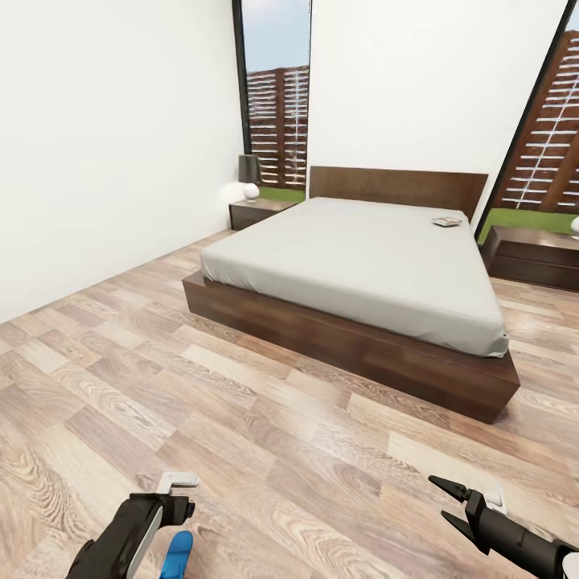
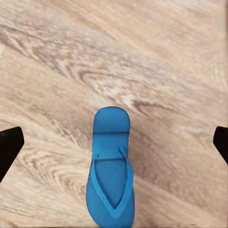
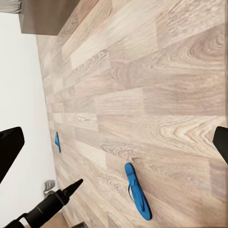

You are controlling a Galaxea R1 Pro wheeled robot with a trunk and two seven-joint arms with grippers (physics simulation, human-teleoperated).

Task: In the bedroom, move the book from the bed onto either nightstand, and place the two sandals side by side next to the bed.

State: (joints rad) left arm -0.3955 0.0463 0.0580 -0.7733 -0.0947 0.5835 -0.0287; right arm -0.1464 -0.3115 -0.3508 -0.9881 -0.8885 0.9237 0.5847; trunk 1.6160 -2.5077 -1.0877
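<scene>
One blue sandal (image 2: 111, 173) lies flat on the wood floor, straight under my open left gripper (image 2: 115, 142), whose fingertips (image 2: 9, 147) stand wide to either side and above it. In the head view the same sandal (image 1: 177, 555) peeks out beside my left gripper (image 1: 173, 492). The right wrist view shows this sandal (image 3: 137, 192) and, further off by the white wall, the second sandal (image 3: 57, 141). My right gripper (image 1: 449, 505) hangs open and empty over bare floor. The book (image 1: 447, 221) lies near the bed's (image 1: 354, 265) headboard on the right side.
A nightstand (image 1: 256, 211) with a lamp (image 1: 249, 178) stands left of the headboard. Another nightstand (image 1: 535, 256) stands on the right. Wide wood floor stretches between me and the bed frame (image 1: 346, 342). A white wall runs along the left.
</scene>
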